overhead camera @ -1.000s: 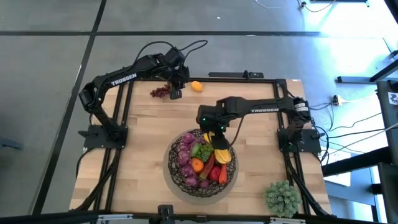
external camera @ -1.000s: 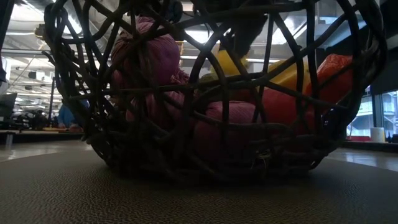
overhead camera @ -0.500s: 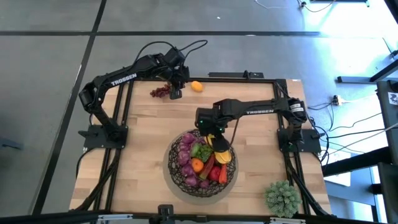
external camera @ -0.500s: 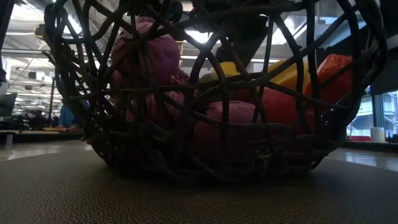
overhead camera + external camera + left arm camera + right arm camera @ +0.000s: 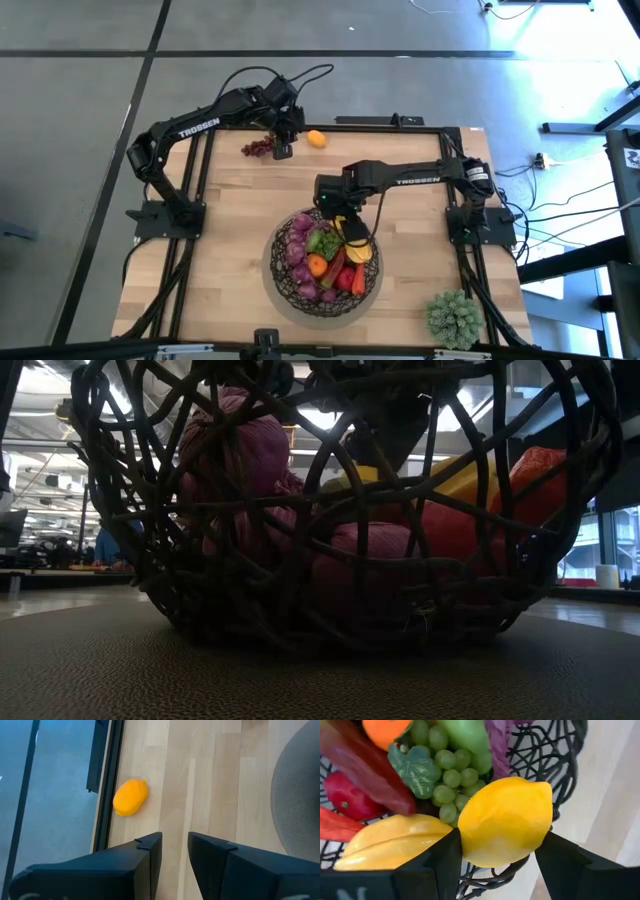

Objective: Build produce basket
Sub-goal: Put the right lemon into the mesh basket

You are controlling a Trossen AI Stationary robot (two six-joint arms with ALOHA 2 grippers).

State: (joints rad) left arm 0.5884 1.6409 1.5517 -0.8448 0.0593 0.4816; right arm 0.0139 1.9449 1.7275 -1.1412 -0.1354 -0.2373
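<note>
We are gripping a lemon [image 5: 506, 821] in the right gripper [image 5: 335, 213] over the basket [image 5: 283, 273] rim, risking a roll-out, while the left gripper [image 5: 174, 851] is idling open-jawed.

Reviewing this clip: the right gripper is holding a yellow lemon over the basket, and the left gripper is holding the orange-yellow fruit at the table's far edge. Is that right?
Not quite. The left gripper holds nothing: in the left wrist view the orange-yellow fruit lies on the table, apart from the fingers. The rest stands: the right gripper is holding a yellow lemon over the basket.
</note>
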